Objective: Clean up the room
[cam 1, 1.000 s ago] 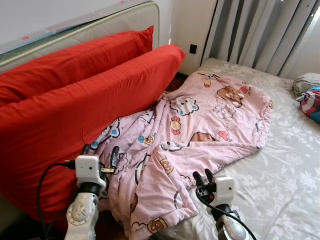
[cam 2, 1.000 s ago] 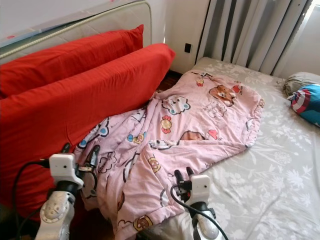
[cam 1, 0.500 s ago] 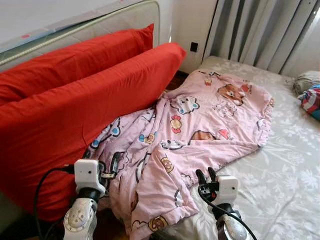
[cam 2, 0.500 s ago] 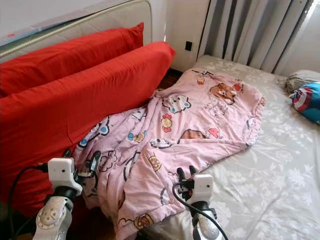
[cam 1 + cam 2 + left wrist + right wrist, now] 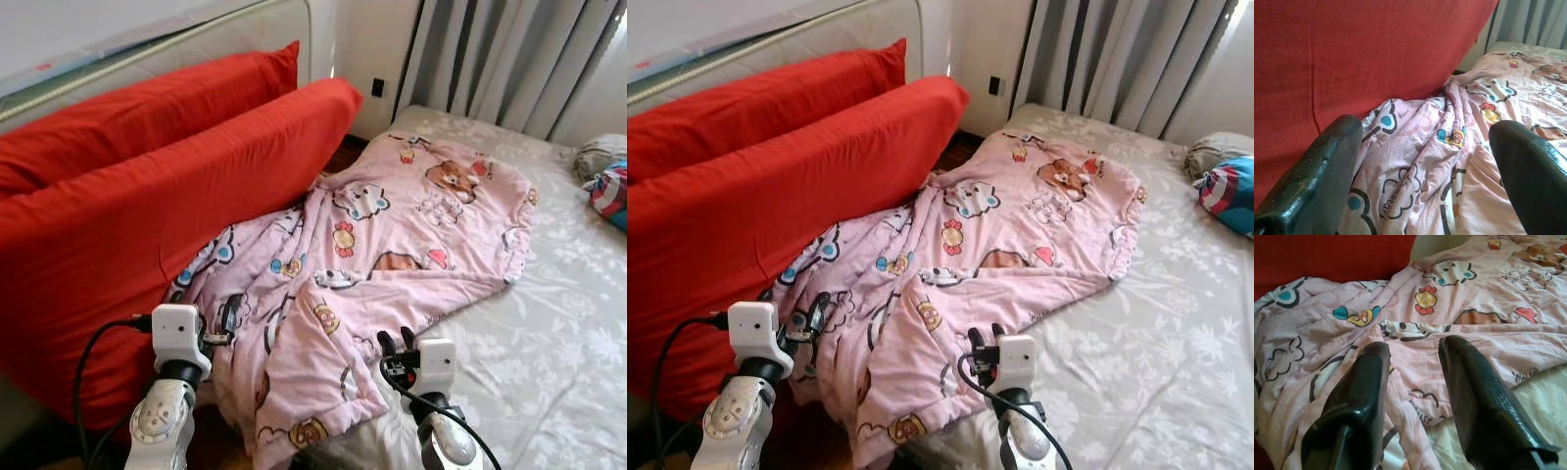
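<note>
A pink blanket (image 5: 392, 235) with cartoon prints lies crumpled across the near side of the bed (image 5: 549, 333) and hangs off its edge toward the floor. My left gripper (image 5: 203, 311) is open beside the hanging part, close to the red cushions (image 5: 147, 196). In the left wrist view its fingers (image 5: 1327, 166) stand wide apart with blanket folds (image 5: 1420, 161) just ahead. My right gripper (image 5: 395, 345) is open low over the blanket's folded corner at the bed's front edge. In the right wrist view its fingers (image 5: 1366, 382) frame the pink fabric (image 5: 1415, 333), holding nothing.
Two long red cushions lean against a pale mattress (image 5: 196, 29) on the left. A grey floral sheet covers the bed. A grey pillow (image 5: 598, 152) and a blue and red pillow (image 5: 609, 191) lie at the far right. Grey curtains (image 5: 509, 49) hang behind. Dark floor (image 5: 216, 441) lies below the blanket.
The whole view has shifted slightly, so the camera moved. Both grippers stay open at about the same places by the blanket, which lies as before.
</note>
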{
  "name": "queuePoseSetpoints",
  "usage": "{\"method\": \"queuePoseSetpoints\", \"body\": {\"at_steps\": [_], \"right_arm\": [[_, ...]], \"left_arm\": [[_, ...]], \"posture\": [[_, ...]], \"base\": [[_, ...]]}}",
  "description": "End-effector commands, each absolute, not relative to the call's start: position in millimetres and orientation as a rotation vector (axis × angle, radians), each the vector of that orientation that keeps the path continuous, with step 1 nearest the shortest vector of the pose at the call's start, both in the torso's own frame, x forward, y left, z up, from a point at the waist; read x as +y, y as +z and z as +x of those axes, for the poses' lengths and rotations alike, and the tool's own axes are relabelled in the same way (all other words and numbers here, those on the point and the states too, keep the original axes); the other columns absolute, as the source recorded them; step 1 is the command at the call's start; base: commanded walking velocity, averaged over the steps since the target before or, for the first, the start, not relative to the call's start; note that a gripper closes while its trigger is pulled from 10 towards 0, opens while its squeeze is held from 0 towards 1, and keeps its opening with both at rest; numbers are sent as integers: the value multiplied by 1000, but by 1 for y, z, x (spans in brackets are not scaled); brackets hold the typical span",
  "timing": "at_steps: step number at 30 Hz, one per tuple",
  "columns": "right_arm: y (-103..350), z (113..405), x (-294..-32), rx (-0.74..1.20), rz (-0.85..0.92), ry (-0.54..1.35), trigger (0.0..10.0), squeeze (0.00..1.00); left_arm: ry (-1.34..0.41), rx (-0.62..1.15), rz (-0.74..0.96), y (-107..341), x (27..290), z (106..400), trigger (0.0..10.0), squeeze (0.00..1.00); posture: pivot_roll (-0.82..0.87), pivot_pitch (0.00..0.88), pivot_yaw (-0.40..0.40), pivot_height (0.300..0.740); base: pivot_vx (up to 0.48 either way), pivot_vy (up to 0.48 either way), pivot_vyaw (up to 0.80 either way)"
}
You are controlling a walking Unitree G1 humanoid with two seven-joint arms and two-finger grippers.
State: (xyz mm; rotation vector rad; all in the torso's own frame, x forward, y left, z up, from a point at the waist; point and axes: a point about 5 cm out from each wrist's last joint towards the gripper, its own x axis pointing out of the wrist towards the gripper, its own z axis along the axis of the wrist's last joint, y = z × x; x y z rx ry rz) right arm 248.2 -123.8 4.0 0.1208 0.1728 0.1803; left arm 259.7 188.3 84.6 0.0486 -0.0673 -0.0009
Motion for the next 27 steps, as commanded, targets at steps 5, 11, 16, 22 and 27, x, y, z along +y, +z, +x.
{"method": "queuePoseSetpoints", "body": {"at_steps": [5, 11, 16, 22, 27], "right_arm": [[4, 247, -124, 175, 124, 178, 10000, 0], [4, 249, -124, 174, 123, 181, 10000, 0], [0, 249, -123, 213, 129, 180, 10000, 0], [3, 250, -123, 180, 129, 187, 10000, 0], [3, 250, -124, 187, 121, 184, 10000, 0]], "left_arm": [[-8, -47, 40, 84, 185, 262, 10000, 0], [-7, -39, 40, 83, 185, 264, 10000, 0], [-5, -32, 39, 83, 184, 264, 10000, 0], [-6, -29, 38, 82, 184, 265, 10000, 0], [-7, -23, 36, 82, 184, 265, 10000, 0]], "posture": [[-31, 56, -37, 675], [-30, 49, -36, 675], [-30, 49, -36, 665], [-29, 48, -36, 645], [-28, 48, -36, 645]], "base": [[0, 0, 0], [0, 0, 0], [0, 0, 0], [0, 0, 0], [0, 0, 0]]}}
